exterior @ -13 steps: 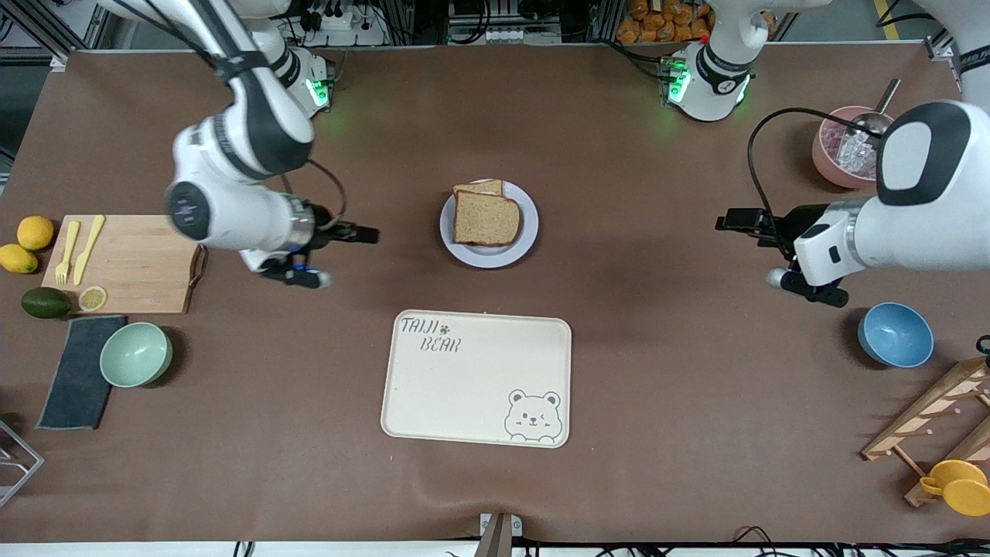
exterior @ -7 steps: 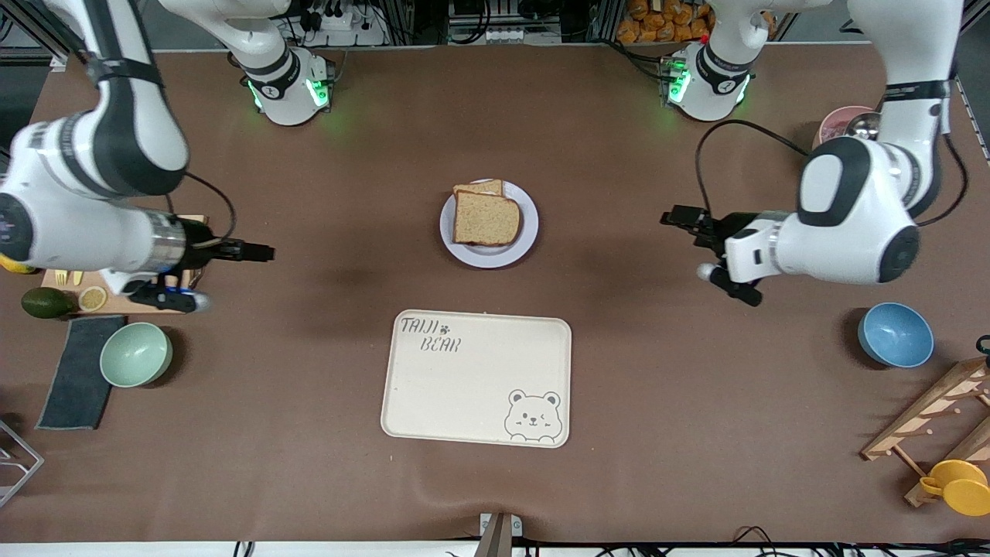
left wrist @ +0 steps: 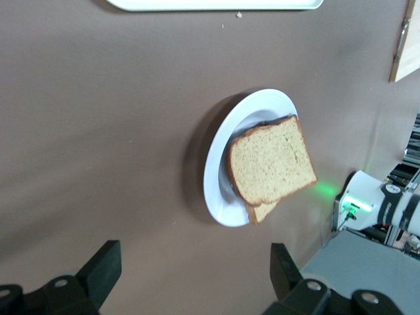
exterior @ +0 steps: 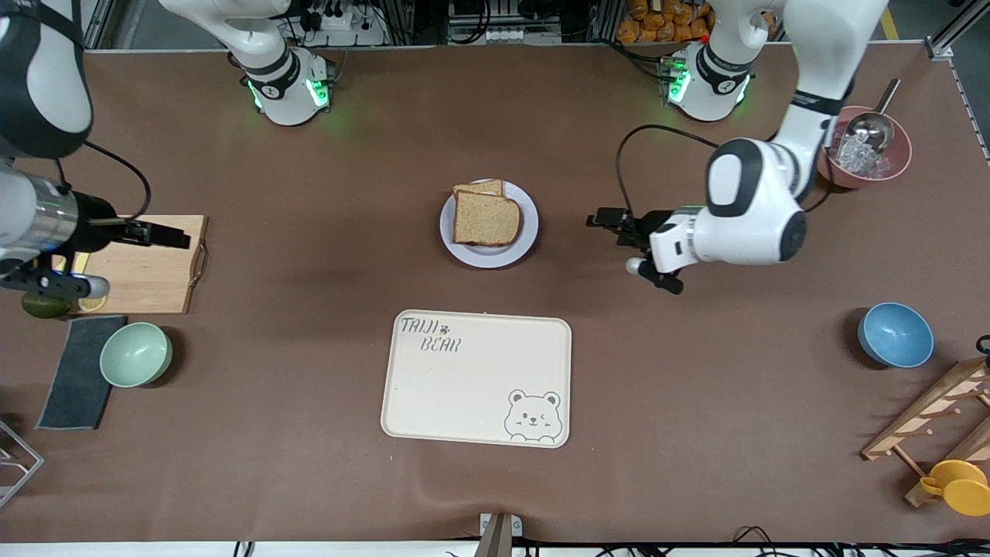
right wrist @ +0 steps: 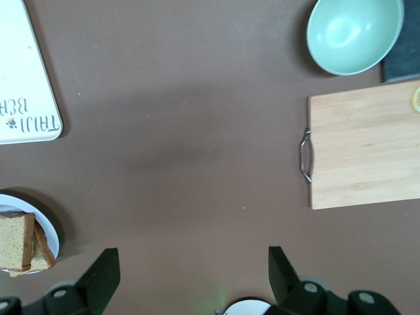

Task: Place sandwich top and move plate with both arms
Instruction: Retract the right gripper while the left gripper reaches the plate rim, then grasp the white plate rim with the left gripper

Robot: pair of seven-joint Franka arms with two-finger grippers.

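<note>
Lower bread slice (exterior: 479,188) mostly hidden under the sandwich top (exterior: 485,219); only a crust strip shows, whatever lies between can't be seen. Right wrist view: plate (right wrist: 51,235) and tray (right wrist: 26,79) cut by the frame edge, cutting board (right wrist: 367,152) runs off frame. Front view: right arm's upper links cropped, its wrist covers most of the fork and knife on the board. Left arm hides part of the pink bowl (exterior: 897,166). Left wrist view: tray (left wrist: 216,4) clipped to a sliver.

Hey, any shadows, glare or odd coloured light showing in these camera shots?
Front view: soft dark shadow patches on the brown table, green glow at both arm bases. Left wrist view: the plate casts a dark crescent shadow, and green light spills beside the sandwich top. Right wrist view: faint shadow smudge, mild sheen inside the green bowl.
</note>
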